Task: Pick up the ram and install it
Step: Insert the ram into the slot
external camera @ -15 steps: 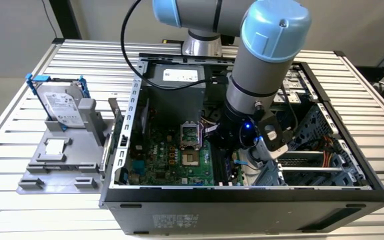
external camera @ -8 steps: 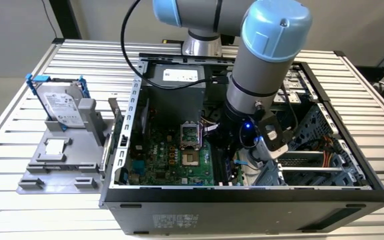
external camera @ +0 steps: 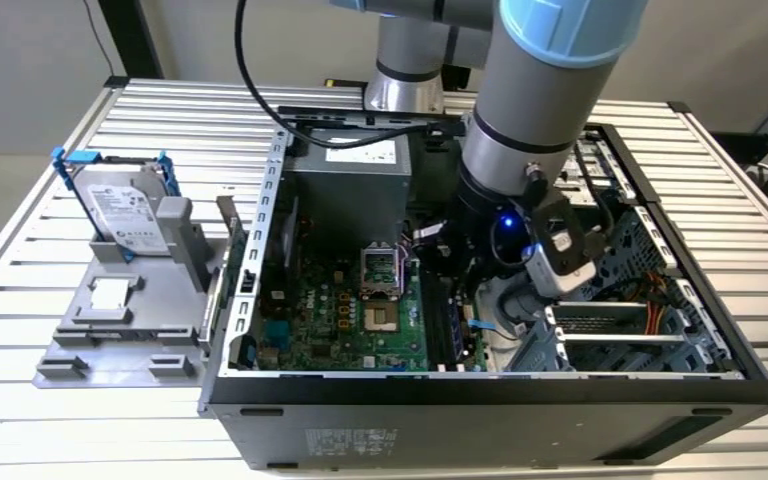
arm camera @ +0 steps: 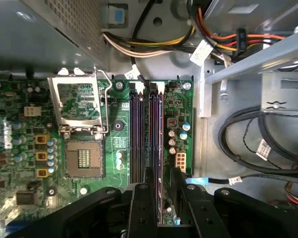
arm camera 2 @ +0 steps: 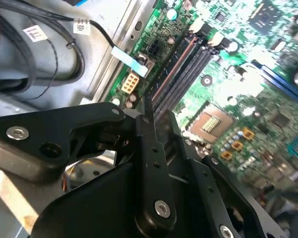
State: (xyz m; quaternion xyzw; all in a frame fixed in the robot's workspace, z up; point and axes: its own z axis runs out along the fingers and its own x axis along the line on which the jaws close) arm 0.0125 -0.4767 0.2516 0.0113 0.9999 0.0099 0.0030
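In the first wrist view my gripper hangs low over the black memory slots of the green motherboard. Its two black fingers stand apart on either side of a thin dark strip, the ram, seen edge-on. The strip runs in line with the slot nearest the board's edge, and I cannot tell whether it is seated. The second wrist view has the fingertips just short of the slots. In the exterior view the arm reaches down into the open computer case, with the gripper over the slots.
An open processor socket lies beside the slots. Bundled power cables and black cables crowd the case wall. A metal drive cage stands close to the wrist. Outside the case, a silver hard drive stands on a grey holder.
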